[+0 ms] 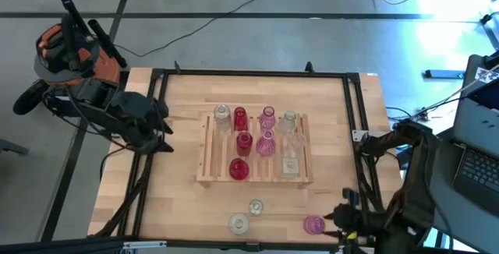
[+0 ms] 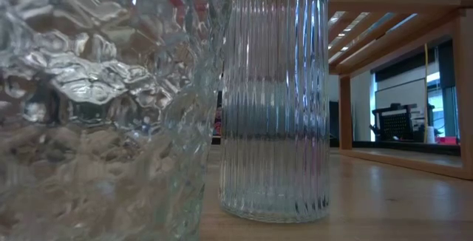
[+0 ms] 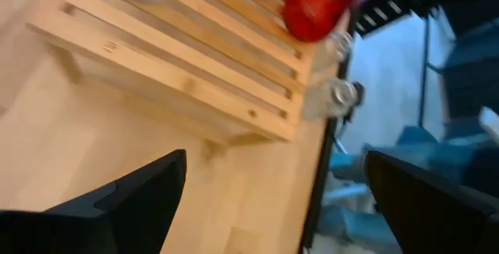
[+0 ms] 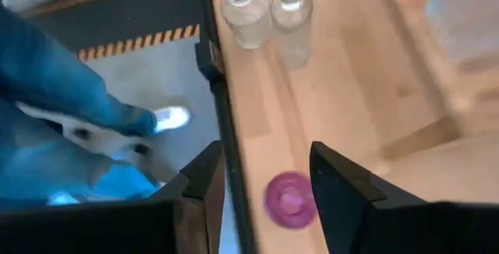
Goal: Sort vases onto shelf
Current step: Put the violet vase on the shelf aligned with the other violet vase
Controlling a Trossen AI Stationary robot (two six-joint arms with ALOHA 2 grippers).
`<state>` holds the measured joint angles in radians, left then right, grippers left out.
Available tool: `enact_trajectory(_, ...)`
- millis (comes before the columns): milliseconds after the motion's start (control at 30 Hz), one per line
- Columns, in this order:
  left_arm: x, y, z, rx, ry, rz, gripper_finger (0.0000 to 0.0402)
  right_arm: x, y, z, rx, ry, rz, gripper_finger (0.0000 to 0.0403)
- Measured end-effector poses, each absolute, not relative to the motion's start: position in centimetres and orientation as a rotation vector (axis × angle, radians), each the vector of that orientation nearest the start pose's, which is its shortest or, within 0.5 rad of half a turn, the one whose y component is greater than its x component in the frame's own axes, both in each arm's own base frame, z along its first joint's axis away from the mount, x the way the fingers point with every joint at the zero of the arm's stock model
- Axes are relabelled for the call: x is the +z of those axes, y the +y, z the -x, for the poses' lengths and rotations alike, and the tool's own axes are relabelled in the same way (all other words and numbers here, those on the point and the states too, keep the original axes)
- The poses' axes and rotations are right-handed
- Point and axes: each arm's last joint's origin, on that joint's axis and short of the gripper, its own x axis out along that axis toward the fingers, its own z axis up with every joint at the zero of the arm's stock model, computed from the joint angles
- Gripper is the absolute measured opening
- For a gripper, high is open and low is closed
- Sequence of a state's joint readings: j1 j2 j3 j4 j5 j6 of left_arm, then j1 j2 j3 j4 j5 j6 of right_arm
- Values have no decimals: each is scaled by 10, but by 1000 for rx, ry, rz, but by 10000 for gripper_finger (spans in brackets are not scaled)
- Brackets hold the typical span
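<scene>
Near edge of the pale wood counter (image 1: 179, 199): the right gripper (image 4: 265, 178), dark fingers part-open and empty, is above a pink ribbed-glass vase (image 4: 288, 199) beside two clear vases (image 1: 246, 216); beyond, the slatted shelf (image 1: 207, 172) carries red, pink and clear bulbous vases; left gripper (image 1: 162, 126) wide open, empty.
</scene>
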<state>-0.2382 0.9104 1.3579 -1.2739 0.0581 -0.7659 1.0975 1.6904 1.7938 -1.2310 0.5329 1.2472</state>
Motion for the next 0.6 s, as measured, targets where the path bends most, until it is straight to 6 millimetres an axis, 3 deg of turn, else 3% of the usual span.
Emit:
enact_trajectory(167, 400, -29, -117, 111, 872, 661, 386, 315, 311, -151, -30, 896, -476, 178)
enact_trajectory(300, 399, -30, -120, 118, 882, 673, 386, 276, 315, -139, -53, 903, -488, 227)
enact_trajectory(467, 399, -31, -122, 132, 890, 709, 386, 249, 303, -139, -121, 900, -406, 276)
enact_trajectory(600, 398, -32, -122, 144, 894, 746, 386, 236, 297, -141, -145, 907, -387, 290)
